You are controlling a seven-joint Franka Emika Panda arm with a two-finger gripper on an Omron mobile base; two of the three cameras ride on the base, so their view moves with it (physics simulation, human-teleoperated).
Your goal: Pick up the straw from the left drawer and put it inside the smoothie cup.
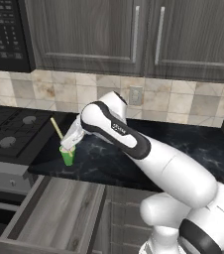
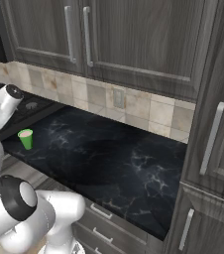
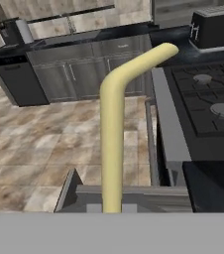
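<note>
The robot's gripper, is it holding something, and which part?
The gripper holds the thin pale-yellow straw by its lower part, directly above the small bright-green smoothie cup; the fingers themselves are hidden.

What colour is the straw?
Pale yellow; the straw shows best in the hand view.

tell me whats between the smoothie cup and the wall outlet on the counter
Bare black counter lies between the smoothie cup and the outlet, as the right base view shows.
</note>
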